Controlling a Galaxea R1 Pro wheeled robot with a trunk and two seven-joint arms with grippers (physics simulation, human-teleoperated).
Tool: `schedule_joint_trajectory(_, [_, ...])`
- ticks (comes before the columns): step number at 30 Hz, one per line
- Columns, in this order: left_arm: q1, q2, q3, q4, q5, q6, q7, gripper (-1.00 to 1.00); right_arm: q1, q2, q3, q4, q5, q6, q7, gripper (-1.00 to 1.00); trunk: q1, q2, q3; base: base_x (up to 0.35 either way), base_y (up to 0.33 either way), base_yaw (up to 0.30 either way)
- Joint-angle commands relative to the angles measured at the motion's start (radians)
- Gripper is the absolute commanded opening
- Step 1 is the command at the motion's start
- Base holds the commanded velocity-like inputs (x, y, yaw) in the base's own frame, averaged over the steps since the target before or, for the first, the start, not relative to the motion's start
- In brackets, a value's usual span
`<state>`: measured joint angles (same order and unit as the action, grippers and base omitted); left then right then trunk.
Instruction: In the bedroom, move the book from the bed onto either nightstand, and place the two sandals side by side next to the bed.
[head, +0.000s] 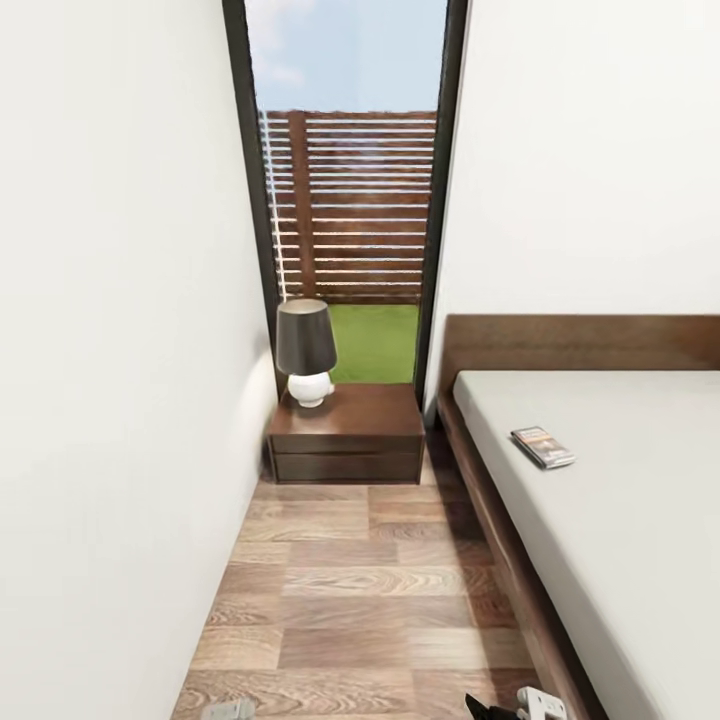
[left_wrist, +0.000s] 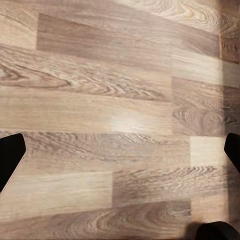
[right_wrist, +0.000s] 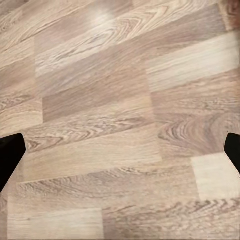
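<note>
Dark-covered book (head: 543, 447) lies on the bed (head: 620, 520) near its left edge, ahead and right of the robot, long axis angled toward the headboard, so the right arm is probably nearer. Nightstand (head: 347, 432) sits ahead-left. Left wrist view: left hand (left_wrist: 120, 150) spread open over floor (left_wrist: 100, 90). Right wrist view: right hand (right_wrist: 120, 150) open too, empty.
</note>
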<state>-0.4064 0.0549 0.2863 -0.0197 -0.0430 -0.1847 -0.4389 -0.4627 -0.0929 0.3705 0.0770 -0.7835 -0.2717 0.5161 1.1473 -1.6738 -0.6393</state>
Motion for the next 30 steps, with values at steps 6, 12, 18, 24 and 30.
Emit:
schedule_joint_trajectory(6, [-0.001,0.0,0.005,0.001,-0.005,-0.004,-0.003,1.0,-0.001,0.001,0.008,0.004,-0.01,-0.004,0.007,1.0,0.001,0.0,-0.001,0.328,0.0,0.0])
schedule_joint_trajectory(12, [-0.001,0.0,0.005,0.001,-0.005,-0.003,-0.003,1.0,-0.002,0.001,0.008,0.004,-0.01,-0.005,0.006,1.0,0.001,0.0,-0.001,0.328,0.0,0.0])
schedule_joint_trajectory(18, [-0.002,0.0,0.005,0.001,-0.005,-0.004,-0.003,1.0,-0.001,0.001,0.008,0.004,-0.01,-0.005,0.007,1.0,0.001,0.0,-0.001,0.328,0.0,0.0])
schedule_joint_trajectory(24, [-0.001,0.0,0.005,0.001,-0.005,-0.004,-0.003,1.0,-0.002,0.001,0.008,0.004,-0.01,-0.004,0.006,1.0,0.001,0.0,-0.001,0.328,0.0,0.0])
schedule_joint_trajectory(30, [-0.001,0.0,0.005,0.001,-0.005,-0.004,-0.003,1.0,-0.002,0.001,0.008,0.004,-0.01,-0.005,0.007,1.0,0.001,0.0,-0.001,0.328,0.0,0.0])
